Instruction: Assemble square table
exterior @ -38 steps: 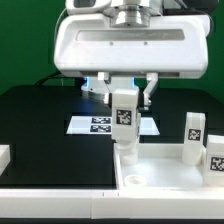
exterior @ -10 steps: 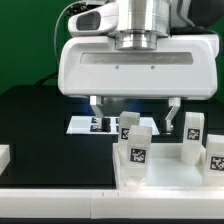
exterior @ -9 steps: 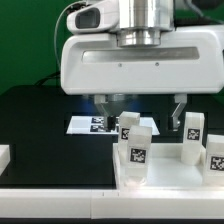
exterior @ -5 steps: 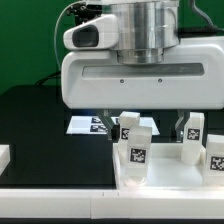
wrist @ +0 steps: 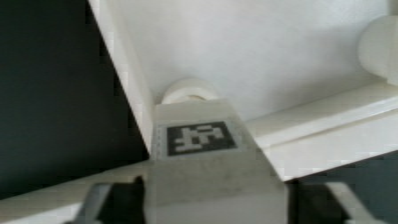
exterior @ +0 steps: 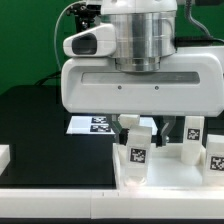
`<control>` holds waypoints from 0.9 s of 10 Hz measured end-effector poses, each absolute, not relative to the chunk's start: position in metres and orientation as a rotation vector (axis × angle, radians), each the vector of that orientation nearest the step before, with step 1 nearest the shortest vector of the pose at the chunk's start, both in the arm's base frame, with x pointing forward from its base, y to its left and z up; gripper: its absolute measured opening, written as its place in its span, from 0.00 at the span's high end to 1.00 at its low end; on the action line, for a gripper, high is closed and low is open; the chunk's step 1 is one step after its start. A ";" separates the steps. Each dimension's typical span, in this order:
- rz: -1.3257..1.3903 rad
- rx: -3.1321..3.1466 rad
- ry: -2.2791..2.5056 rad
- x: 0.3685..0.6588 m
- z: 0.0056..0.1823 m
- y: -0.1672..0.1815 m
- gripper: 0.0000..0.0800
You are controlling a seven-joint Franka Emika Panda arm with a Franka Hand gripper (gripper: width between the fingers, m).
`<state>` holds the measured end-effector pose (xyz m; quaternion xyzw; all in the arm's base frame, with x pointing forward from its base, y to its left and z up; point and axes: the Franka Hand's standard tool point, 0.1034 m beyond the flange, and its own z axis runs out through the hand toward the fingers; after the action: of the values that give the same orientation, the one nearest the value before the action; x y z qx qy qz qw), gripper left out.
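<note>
The square table's white top (exterior: 168, 176) lies at the exterior view's right, and several short white legs with tags stand on it. One leg (exterior: 136, 150) stands at the front, with another leg (exterior: 129, 124) right behind it. Two more legs (exterior: 191, 137) (exterior: 216, 152) stand further right. My gripper (exterior: 140, 120) hangs low over the front pair, its left finger partly hidden by the front leg. In the wrist view the gripper (wrist: 217, 205) is closing on a tagged leg (wrist: 205, 140), with a finger (wrist: 111, 205) on each side. The tabletop (wrist: 302, 55) lies beyond it.
The marker board (exterior: 96, 125) lies flat on the black table behind the top. A small white part (exterior: 3, 155) sits at the exterior view's left edge. A white strip (exterior: 55, 202) runs along the front edge.
The gripper has come down over the legs, and its fingers have drawn in from wide apart toward the sides of one leg.
</note>
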<state>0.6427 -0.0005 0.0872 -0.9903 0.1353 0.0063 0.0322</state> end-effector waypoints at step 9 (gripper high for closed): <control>-0.039 -2.397 1.983 0.641 0.084 -0.002 0.64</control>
<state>0.6412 -0.0022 0.0845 -0.7704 0.6373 -0.0125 0.0152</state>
